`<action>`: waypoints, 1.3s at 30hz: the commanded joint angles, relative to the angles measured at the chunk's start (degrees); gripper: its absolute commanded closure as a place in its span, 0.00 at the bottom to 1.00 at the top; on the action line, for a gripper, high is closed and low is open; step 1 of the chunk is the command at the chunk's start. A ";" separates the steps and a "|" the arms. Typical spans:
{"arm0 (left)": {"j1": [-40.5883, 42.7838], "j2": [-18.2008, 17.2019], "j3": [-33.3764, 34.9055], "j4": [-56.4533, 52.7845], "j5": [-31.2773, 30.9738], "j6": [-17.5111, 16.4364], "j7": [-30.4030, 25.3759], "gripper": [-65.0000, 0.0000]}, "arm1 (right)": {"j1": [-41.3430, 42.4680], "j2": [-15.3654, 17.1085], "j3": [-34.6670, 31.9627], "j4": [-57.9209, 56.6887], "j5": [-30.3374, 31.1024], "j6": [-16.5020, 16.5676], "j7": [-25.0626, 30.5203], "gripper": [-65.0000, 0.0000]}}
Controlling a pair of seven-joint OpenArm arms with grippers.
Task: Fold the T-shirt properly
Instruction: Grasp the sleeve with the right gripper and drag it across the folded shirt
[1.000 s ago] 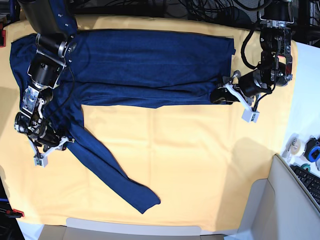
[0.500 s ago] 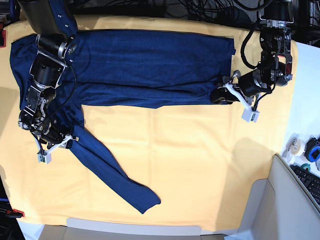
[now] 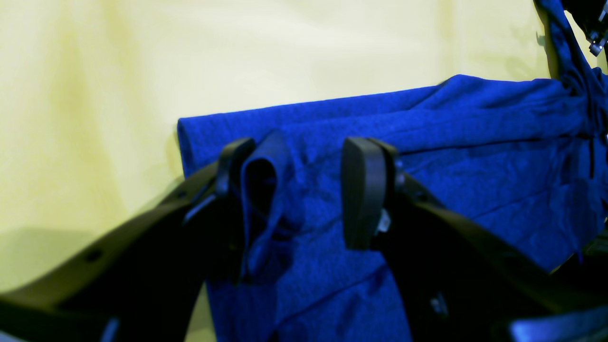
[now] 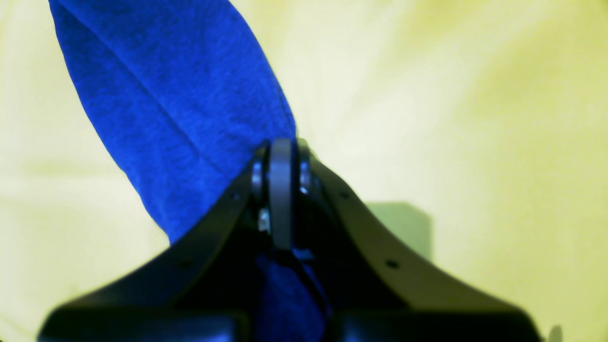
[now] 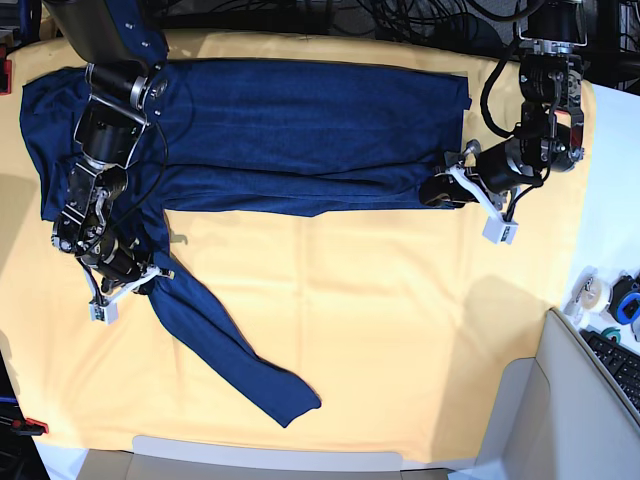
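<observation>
Base view shows the T-shirt [image 5: 300, 130] lying on the yellow cloth [image 5: 400, 330]. Its body is a long blue band across the top, and one sleeve runs down toward the bottom middle.

The right gripper [image 5: 140, 283] has moved. A second ago it sat further out to the side, near the cloth's edge. Now it is closer in, at the top of the loose sleeve, and the sleeve has bunched up a bit there. In the right wrist view the right gripper's pads are pressed together on a pinch of blue fabric [image 4: 180, 109], so it is gripping the sleeve. I think it is starting to pull the sleeve up and over the shirt's body. That would be an early fold, with a lot of folding still to do.

The left gripper [image 5: 440, 190] has not moved. It sits at the other end of the shirt. In the left wrist view its jaws stand apart, with a fold of fabric [image 3: 259, 190] between them but not squeezed.

Some parts are hard to see. The right wrist view is blurry. The right arm [image 5: 110, 130] covers part of the shirt's shoulder, so I cannot see how the fabric lies under it.
</observation>
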 commanded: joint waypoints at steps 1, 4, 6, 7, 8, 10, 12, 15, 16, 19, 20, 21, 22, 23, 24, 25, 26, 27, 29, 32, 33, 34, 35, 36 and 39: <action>-0.80 -0.69 -0.36 0.99 -0.86 -0.37 -0.90 0.56 | -1.15 -0.17 -0.25 1.79 -1.74 0.52 -4.95 1.00; -0.80 -0.69 -0.36 0.99 -0.86 -0.37 -1.07 0.56 | -4.84 -0.96 -0.25 10.85 -1.74 0.52 -5.13 1.00; -0.80 -0.16 -0.36 0.99 -0.86 -0.37 -1.16 0.56 | -7.66 -1.31 -0.33 17.44 -1.74 0.52 -5.92 1.00; -0.80 0.37 -0.36 0.99 -0.86 -0.37 -1.07 0.56 | -9.06 -1.31 -0.33 21.13 -1.74 0.52 -6.97 1.00; -0.80 0.46 -0.36 0.99 -0.77 -0.37 -1.07 0.56 | -10.29 -1.31 -0.69 24.04 -1.74 0.52 -7.85 1.00; -0.80 0.55 -0.36 0.99 -0.69 -0.37 -1.16 0.56 | -13.90 -1.31 -2.62 31.24 -1.74 0.52 -8.47 1.00; -0.80 0.55 -0.18 0.99 -0.69 -0.37 -1.25 0.56 | -17.85 -1.13 -4.91 38.28 -1.74 0.52 -8.47 1.00; -0.80 0.63 -0.18 0.99 -0.69 -0.37 -1.34 0.56 | -23.57 -1.13 -7.54 47.95 -1.74 0.52 -8.47 1.00; -0.80 0.90 -0.18 0.99 -0.69 -0.37 -1.34 0.56 | -25.85 -1.13 -8.33 51.29 -1.74 0.52 -8.47 1.00; -0.80 1.95 -0.36 0.99 -0.60 -0.37 -1.34 0.56 | -31.30 -1.13 -9.74 58.41 -1.74 0.52 -8.47 1.00; -0.80 2.13 -0.36 0.99 -0.60 -0.37 -1.34 0.56 | -33.33 -1.22 -9.92 60.52 -1.74 0.52 -8.47 1.00; -0.80 2.13 -0.36 0.99 -0.60 -0.37 -1.34 0.56 | -34.73 -1.22 -10.27 61.84 -1.74 0.52 -8.47 1.00; -0.80 2.13 -0.18 0.90 -0.60 -0.37 -1.34 0.56 | -36.40 -1.22 -10.62 63.16 -1.74 0.52 -8.47 1.00; -0.80 2.13 -0.18 0.90 -0.60 -0.37 -1.34 0.56 | -38.16 -1.22 -10.97 64.12 -1.74 0.52 -8.47 1.00; -0.80 2.13 -0.18 0.90 -0.60 -0.37 -1.34 0.56 | -39.74 -1.22 -11.41 64.56 -1.74 0.52 -8.38 1.00; -0.80 2.13 -0.18 0.90 -0.60 -0.37 -1.34 0.56 | -40.98 -1.22 -11.76 64.74 -1.74 0.52 -8.38 1.00; -0.80 2.13 -0.27 0.90 -0.60 -0.37 -1.34 0.56 | -42.47 -1.13 -12.11 64.74 -1.74 0.52 -8.38 1.00; -0.80 2.13 -0.27 0.90 -0.60 -0.37 -1.34 0.56 | -43.79 -1.13 -12.29 64.74 -1.74 0.52 -8.38 1.00; -0.80 2.13 -0.36 0.90 -0.60 -0.37 -1.34 0.56 | -45.81 -1.13 -13.26 64.83 -1.66 0.52 -8.29 1.00; -0.80 2.13 -0.27 0.90 -0.60 -0.37 -1.34 0.56 | -48.36 -1.05 -15.54 64.91 -1.66 0.52 -8.20 1.00; -0.80 2.13 -0.27 0.90 -0.60 -0.37 -1.34 0.56 | -49.33 -1.05 -16.33 64.91 -1.66 0.52 -7.76 1.00; -0.80 2.13 -0.27 0.90 -0.60 -0.37 -1.34 0.56 | -50.21 -1.05 -17.12 64.91 -1.66 0.52 -6.80 1.00; -0.80 2.13 -0.27 0.90 -0.60 -0.37 -1.34 0.56 | -51.09 -1.05 -17.83 64.91 -1.66 0.52 -5.74 1.00; -0.80 2.13 -0.27 0.90 -0.60 -0.37 -1.34 0.56 | -52.23 -1.05 -18.62 64.91 -1.66 0.52 -4.60 1.00; -0.80 2.13 -0.18 0.90 -0.60 -0.37 -1.34 0.56 | -54.51 -1.05 -20.20 65.09 -1.66 0.52 -2.31 1.00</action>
